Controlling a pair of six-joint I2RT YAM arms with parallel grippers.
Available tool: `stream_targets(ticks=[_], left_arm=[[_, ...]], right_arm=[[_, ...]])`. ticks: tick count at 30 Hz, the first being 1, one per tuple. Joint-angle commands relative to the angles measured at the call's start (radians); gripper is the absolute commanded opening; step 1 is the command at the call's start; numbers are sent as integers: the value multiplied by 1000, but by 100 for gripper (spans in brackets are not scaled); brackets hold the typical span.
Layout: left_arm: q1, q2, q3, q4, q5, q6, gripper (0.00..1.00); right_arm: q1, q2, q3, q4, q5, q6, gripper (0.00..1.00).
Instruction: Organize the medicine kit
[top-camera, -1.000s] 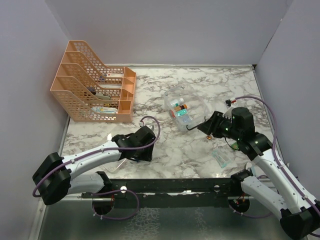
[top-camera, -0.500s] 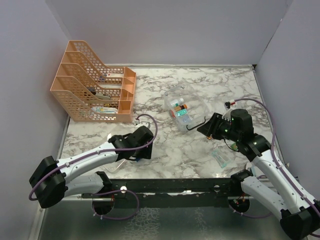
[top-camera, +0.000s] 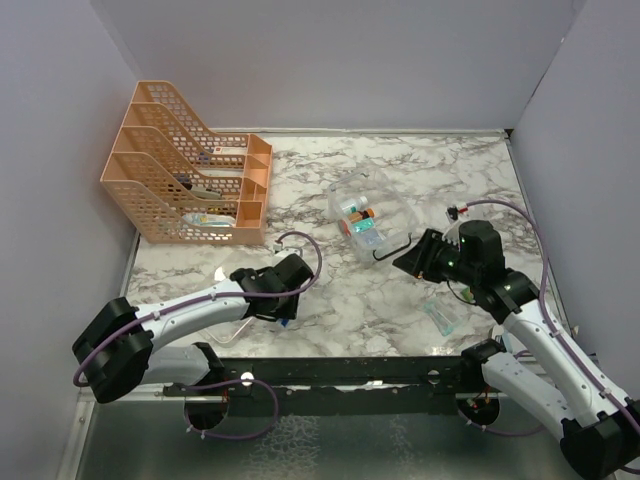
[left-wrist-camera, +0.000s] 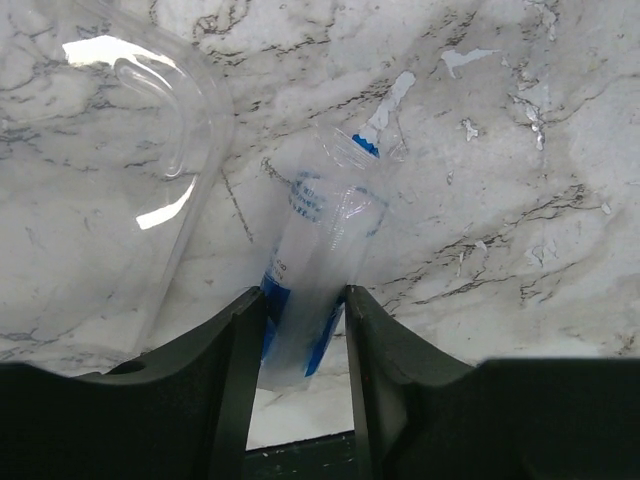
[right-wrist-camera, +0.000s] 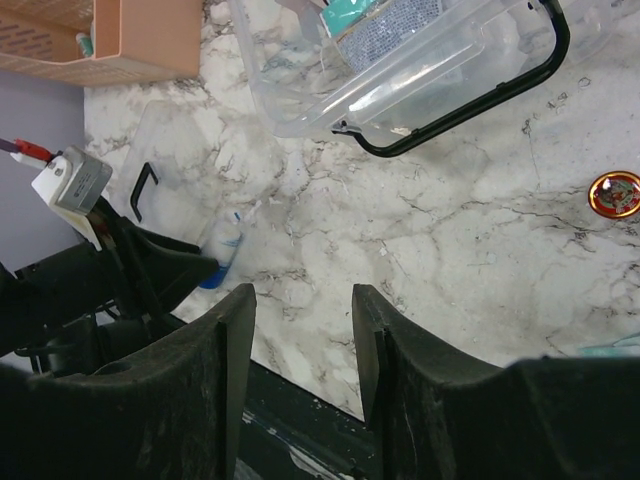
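The medicine kit (top-camera: 368, 214) is a clear box lying open mid-table with small packets inside, its black handle (top-camera: 396, 248) toward my right arm. The right wrist view shows the kit (right-wrist-camera: 420, 75) at the top. My left gripper (left-wrist-camera: 303, 300) is low at the near edge, closing on a clear packet with blue print (left-wrist-camera: 318, 260) that lies on the marble. The kit's clear lid (left-wrist-camera: 110, 170) lies just left of that packet. Just right of the handle, my right gripper (right-wrist-camera: 303, 300) hovers open over bare marble, holding nothing.
An orange mesh file rack (top-camera: 188, 180) stands at the back left. A small round gold and red tin (right-wrist-camera: 613, 193) lies right of the kit's handle. A clear packet with a teal item (top-camera: 443, 315) rests near the right arm. The table's near edge (right-wrist-camera: 300, 390) is close below both grippers.
The left jaws widened, then closed in on the blue-printed packet, and the left wrist shifted slightly. The right gripper barely moved, still open.
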Motion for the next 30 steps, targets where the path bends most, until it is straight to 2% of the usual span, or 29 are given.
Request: stream_targets(ticks=[1,7,11,16,21,23,27,30], left_arm=[[-4,2,-15,61,75,-2,38],[-5,13,-17,121,140,-23,38],[-4,27,-18,121,104,-20,58],[-4,65,-19,123,119,0,60],[-4,95,-19,138,119,16,52],[-5,104,-13,143,109,24,46],[-4,91,11,160,97,45,36],[-4,38,37,183,69,50,33]], right_arm=[[4,-4,-15,38,-24,14,43],[3,4,-28,59,-66,-20,43],[3,22,-26,66,-119,-48,43],[4,23,-25,67,-130,-58,43],[4,19,-29,82,-153,-76,44],[4,16,-37,105,-193,-93,45],[4,-22,-76,225,-350,-102,46],[4,-83,-104,308,-388,-96,48]])
